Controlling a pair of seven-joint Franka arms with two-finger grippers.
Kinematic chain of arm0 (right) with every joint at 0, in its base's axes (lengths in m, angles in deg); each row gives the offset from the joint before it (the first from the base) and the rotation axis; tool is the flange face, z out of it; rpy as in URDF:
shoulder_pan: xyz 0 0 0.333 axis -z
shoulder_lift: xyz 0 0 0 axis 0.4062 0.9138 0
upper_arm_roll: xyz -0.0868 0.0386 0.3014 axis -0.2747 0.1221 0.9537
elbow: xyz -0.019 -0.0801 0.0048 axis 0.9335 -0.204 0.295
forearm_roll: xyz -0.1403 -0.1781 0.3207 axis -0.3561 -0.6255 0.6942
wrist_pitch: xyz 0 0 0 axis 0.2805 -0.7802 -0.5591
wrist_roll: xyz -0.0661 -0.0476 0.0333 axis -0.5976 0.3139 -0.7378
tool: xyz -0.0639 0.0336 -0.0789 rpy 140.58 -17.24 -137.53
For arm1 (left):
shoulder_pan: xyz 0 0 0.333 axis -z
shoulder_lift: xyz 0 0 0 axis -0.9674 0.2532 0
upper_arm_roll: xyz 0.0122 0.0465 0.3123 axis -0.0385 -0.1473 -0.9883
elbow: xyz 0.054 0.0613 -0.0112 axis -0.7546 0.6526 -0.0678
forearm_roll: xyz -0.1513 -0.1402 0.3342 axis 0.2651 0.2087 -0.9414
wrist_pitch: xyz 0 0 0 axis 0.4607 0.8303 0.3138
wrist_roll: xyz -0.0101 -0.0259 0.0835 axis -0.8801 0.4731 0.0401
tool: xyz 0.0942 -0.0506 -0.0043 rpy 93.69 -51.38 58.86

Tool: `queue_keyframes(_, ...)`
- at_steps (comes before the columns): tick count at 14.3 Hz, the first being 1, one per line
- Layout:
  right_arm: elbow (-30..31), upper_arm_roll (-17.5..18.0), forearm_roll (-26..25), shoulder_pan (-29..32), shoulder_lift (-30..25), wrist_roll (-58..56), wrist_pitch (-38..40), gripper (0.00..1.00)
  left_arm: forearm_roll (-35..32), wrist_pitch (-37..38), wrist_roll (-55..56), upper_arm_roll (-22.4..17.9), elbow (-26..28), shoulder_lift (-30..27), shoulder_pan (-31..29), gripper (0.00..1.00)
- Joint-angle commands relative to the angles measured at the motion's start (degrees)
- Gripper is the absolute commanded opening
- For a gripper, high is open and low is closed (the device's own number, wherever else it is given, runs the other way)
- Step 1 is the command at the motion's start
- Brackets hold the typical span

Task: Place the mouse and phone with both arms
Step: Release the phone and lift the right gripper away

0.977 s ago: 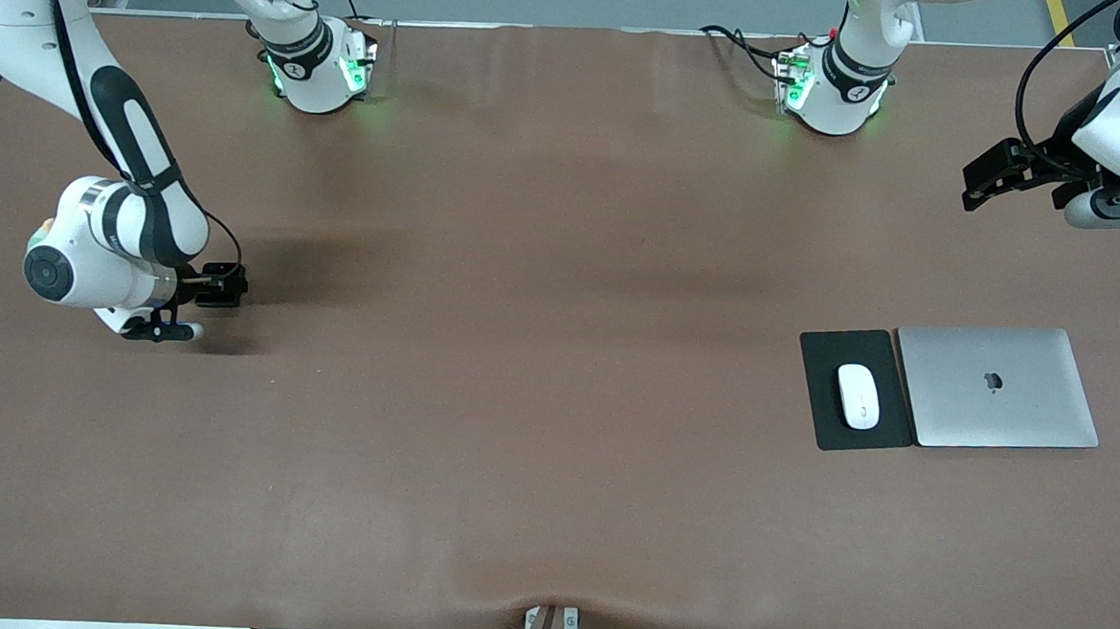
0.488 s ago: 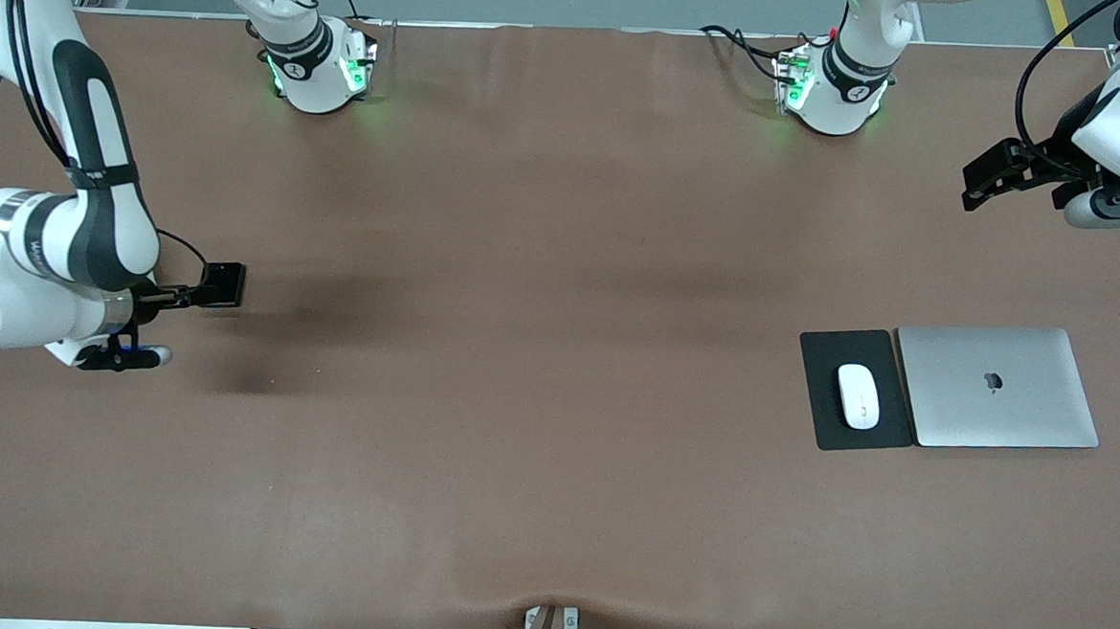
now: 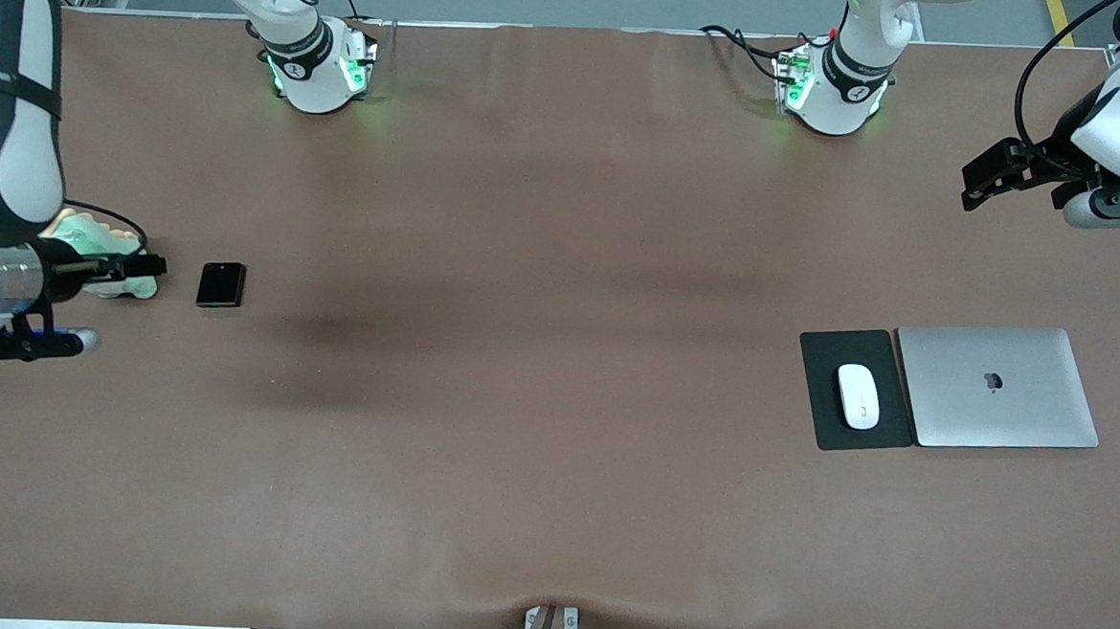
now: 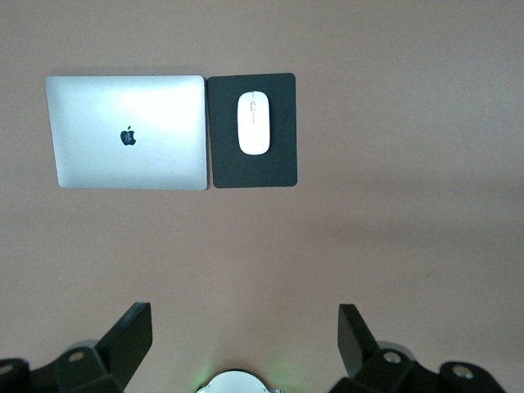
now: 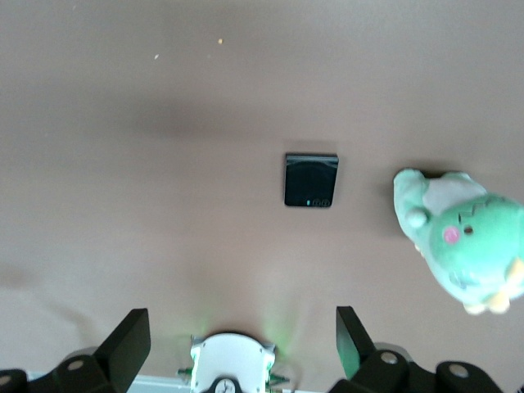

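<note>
Backing off toward my right arm's end, my right gripper [image 3: 146, 266] has left the phone [image 3: 220, 285] flat on the surface [image 3: 534, 447], fingers apart. My waiting left gripper [image 4: 246, 340], fingers apart, looks down on the mouse [image 4: 254, 123] on its pad [image 4: 278, 168]. Right wrist view: the phone [image 5: 311, 180] looks thin, stiff, slippery; I'd pinch its edges.

Mouse and phone lie flat at different ends of the table.
The small white oval mouse [image 3: 859, 396] sits on a black pad [image 3: 855, 389] toward the left arm's end, touching nothing else. The nearly square black folded phone [image 3: 220, 285] lies flat on the brown table [image 3: 535, 428] toward the right arm's end.
</note>
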Motion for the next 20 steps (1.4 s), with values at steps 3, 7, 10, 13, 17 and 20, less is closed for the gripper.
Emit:
queue_keyframes(3,-6.2,-0.1,-0.8,-0.9,-3.4,0.7,5.6,1.00,0.7,0.3,0.0,0.4,0.2,-1.0,-0.1,1.00)
queue_keyframes(7,-7.0,0.0,-1.6,-1.4,-4.7,0.5,8.6,1.00,0.8,0.3,0.3,0.5,0.5,-1.2,0.0,1.00)
queue_keyframes(10,-7.2,0.0,-1.5,-2.3,-4.5,0.5,7.7,1.00,0.8,0.3,0.2,0.5,0.5,-1.3,-0.3,1.00)
queue_keyframes(13,-10.0,-0.2,-1.6,-2.2,-4.1,0.4,6.9,1.00,0.8,0.3,-0.6,0.0,0.5,-1.3,-0.6,1.00)
queue_keyframes(17,-11.4,-0.7,-1.6,0.8,-3.9,-0.5,2.5,1.00,0.8,0.2,-0.6,-0.2,0.5,-1.1,-0.6,1.00)
queue_keyframes(20,-11.4,-0.8,-2.0,1.0,-5.0,-0.2,-3.9,1.00,0.8,0.2,-0.6,-0.2,0.5,-1.0,-0.5,1.00)
